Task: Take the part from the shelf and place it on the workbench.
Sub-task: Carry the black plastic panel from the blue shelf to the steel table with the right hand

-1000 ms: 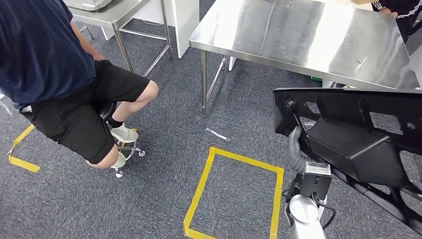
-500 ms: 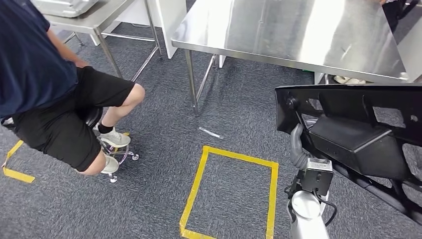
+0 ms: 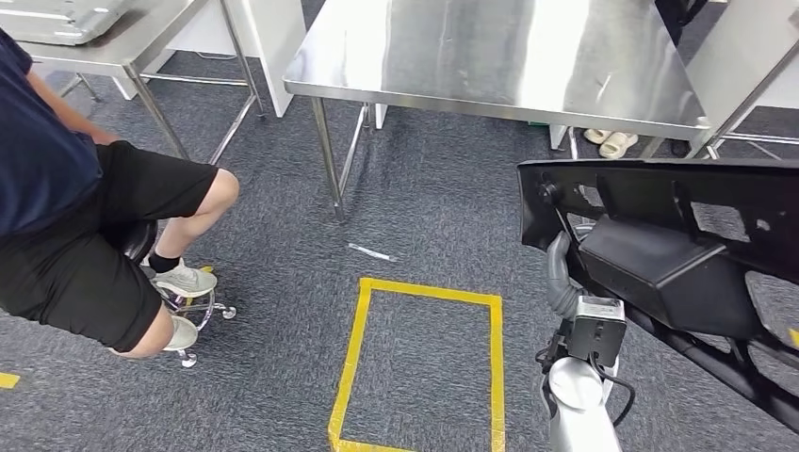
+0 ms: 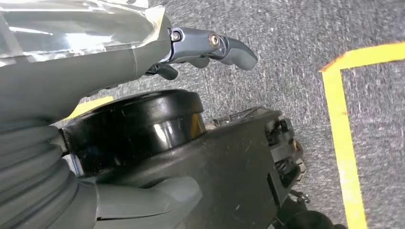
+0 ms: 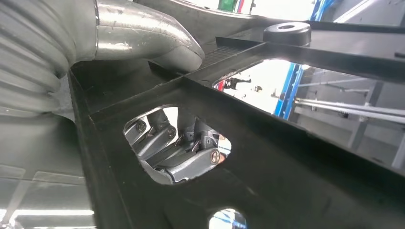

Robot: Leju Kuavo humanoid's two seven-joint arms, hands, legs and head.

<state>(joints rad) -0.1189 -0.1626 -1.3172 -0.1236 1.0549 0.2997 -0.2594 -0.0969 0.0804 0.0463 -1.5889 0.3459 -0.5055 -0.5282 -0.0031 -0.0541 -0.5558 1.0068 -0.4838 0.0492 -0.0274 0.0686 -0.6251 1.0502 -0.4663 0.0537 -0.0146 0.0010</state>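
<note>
The part (image 3: pixel 660 254), a large black plastic panel with cut-out openings, is in the air at 3 o'clock of the head view, above the carpet (image 3: pixel 283 377). The right hand (image 5: pixel 181 157) grips it: its thumb lies on one face, and its fingers (image 5: pixel 157 138) are seen through an opening, curled against the other face. The left hand (image 4: pixel 95 157) is against a dark rounded object; I cannot tell whether it holds anything. The steel bench (image 3: pixel 490 56) stands at 12 o'clock. A yellow tape rectangle (image 3: pixel 419 363) is at 6 o'clock. A seated person (image 3: pixel 75 217) is at 9 o'clock.
</note>
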